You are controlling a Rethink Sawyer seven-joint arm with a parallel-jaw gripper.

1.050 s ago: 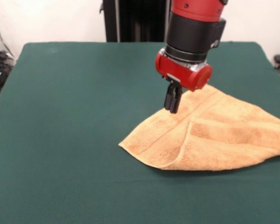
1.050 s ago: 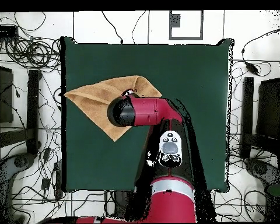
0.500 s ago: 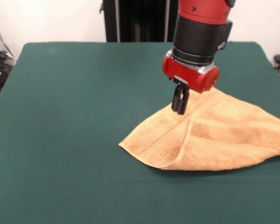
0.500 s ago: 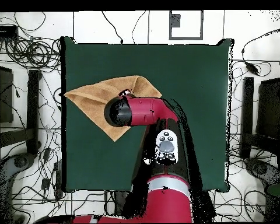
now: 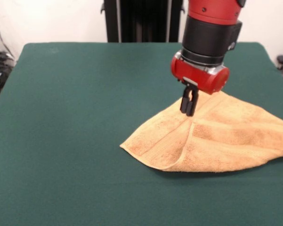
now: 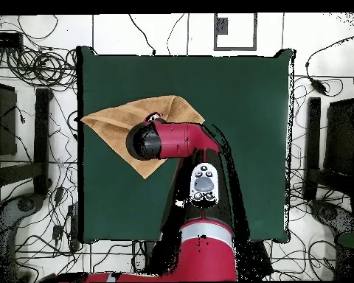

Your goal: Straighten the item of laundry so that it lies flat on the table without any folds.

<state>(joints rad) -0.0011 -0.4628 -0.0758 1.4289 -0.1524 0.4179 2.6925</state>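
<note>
Front and overhead views of a towel-flattening setup. The orange-tan towel (image 5: 216,139) lies on the dark green table (image 5: 75,122), toward the right of the front view and at the left edge of the overhead view (image 6: 117,125), one corner reaching that table edge. It is not flat: a layer is folded over, with a raised crease running from the middle toward its near rounded edge. The red and black arm (image 6: 184,140) hangs over the towel. The gripper (image 5: 189,106) points down with its dark fingers (image 5: 184,101) close together, nearly closed, tips a few centimetres above the cloth; nothing is visibly pinched. No label or legible writing shows.
</note>
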